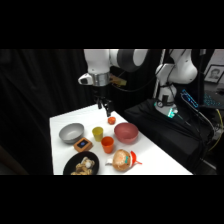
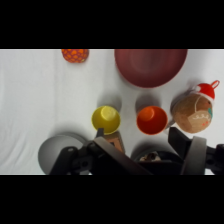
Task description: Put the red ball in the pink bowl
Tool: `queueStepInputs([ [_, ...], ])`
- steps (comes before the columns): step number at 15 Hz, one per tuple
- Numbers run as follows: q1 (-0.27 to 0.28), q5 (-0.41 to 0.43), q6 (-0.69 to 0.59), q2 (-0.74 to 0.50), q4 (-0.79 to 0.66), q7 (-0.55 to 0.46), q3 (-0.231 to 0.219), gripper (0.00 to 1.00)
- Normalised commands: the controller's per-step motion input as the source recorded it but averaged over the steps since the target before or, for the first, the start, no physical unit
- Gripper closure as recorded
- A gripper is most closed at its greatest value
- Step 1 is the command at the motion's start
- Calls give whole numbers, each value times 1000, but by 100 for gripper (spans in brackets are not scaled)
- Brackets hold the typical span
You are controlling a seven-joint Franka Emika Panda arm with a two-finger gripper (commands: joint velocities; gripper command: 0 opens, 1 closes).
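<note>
The red ball [image 1: 111, 120] lies on the white table [image 1: 62, 122], just behind the pink bowl [image 1: 126, 132] and apart from it. My gripper [image 1: 105, 106] hangs open above the table, a little behind and to the left of the ball, holding nothing. In the wrist view the red ball [image 2: 75, 54] is cut off by the top edge, and the pink bowl [image 2: 150, 65] sits to its right. The open gripper [image 2: 146, 147] rises from the bottom of that view, with one finger [image 2: 187, 147] showing at the right.
A grey bowl [image 1: 71, 132], a yellow cup [image 1: 97, 133], an orange cup [image 1: 107, 144] and a small box [image 1: 83, 145] stand mid-table. At the front are a black plate [image 1: 74, 161] with food and a plush toy [image 1: 122, 159]. The arm's base [image 1: 167, 100] stands right of the table.
</note>
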Motion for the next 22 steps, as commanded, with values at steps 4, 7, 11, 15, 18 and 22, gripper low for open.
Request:
queueStepInputs([
  [4, -24, -7, 2, -23, -9, 3, 8, 0],
  [7, -53, -66, 105, -103, -103, 79, -33, 0],
  [11, -93, -43, 177, -164, -199, 86, -65, 0],
  [15, -98, -3, 236, -200, -271, 93, -70, 0],
  [18, -79, 15, 254, -247, -311, 130, -60, 0],
  [22, -71, 24, 244, -261, -327, 117, -54, 0],
])
